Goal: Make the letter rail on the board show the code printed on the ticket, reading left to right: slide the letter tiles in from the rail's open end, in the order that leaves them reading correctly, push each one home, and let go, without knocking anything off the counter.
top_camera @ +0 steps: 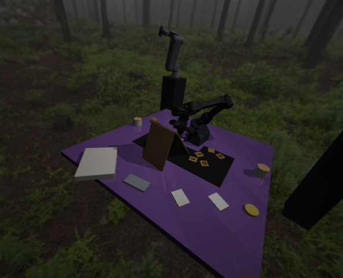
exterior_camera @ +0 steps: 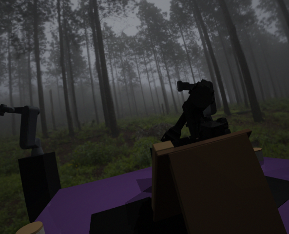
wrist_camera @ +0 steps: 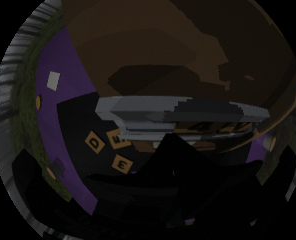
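The brown board (top_camera: 158, 146) (exterior_camera: 222, 184) (wrist_camera: 175, 27) leans upright on the black mat (top_camera: 216, 173). Its grey letter rail (wrist_camera: 182, 110) fills the middle of the wrist view, and orange patches in the slot behind it are too dark to read. Several orange letter tiles (top_camera: 203, 163) (wrist_camera: 94, 142) lie loose on the mat to the right of the board. My gripper (top_camera: 180, 136) (wrist_camera: 170, 138) is shut and sits close in front of the rail, behind the board as the top camera sees it. In the exterior view the board hides the fingers. Two white cards (top_camera: 180, 197) (top_camera: 218, 201) lie near the front; their print cannot be read.
A white box (top_camera: 96, 163) overhangs the purple counter's (top_camera: 225, 239) left edge, with a grey card (top_camera: 136, 182) beside it. Small cylinders (top_camera: 137, 121) (top_camera: 261, 169) stand at the back left and right. A yellow disc (top_camera: 251, 209) lies front right. Another robot arm (top_camera: 173, 90) stands behind the counter.
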Controlling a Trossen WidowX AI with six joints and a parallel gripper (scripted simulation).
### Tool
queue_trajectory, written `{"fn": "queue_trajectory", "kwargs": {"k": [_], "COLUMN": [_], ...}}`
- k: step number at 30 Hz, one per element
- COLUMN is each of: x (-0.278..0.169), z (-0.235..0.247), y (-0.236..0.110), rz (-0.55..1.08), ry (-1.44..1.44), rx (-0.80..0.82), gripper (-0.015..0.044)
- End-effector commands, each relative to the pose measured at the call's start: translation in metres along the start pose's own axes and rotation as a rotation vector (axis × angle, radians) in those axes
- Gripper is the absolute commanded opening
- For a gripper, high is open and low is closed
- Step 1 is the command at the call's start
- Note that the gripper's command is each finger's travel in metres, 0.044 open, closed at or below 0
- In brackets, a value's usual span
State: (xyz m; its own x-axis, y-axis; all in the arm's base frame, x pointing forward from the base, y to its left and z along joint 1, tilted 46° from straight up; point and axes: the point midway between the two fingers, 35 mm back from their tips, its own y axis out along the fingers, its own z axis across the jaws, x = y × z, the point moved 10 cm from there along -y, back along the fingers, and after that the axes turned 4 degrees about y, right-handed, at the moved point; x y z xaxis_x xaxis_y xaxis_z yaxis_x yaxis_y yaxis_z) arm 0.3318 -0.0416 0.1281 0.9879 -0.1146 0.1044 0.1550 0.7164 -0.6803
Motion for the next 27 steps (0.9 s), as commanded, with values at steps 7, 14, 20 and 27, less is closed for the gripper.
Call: {"fn": "queue_trajectory", "kwargs": {"k": [7, 14, 20, 27], "x": [0.0035, 0.0057, 0.0077, 0.0083], "z": [-0.0004, -0.0001, 0.0001, 0.0002], "y": [0.0044, 0.007, 0.0093, 0.0102], "rz": [0.0, 0.0, 0.0, 0.0], "ry": [0.003, 0.002, 0.002, 0.002], "rx": [-0.003, -0.002, -0.002, -0.002], "gripper": [0.0, 0.0, 0.0, 0.0]}}
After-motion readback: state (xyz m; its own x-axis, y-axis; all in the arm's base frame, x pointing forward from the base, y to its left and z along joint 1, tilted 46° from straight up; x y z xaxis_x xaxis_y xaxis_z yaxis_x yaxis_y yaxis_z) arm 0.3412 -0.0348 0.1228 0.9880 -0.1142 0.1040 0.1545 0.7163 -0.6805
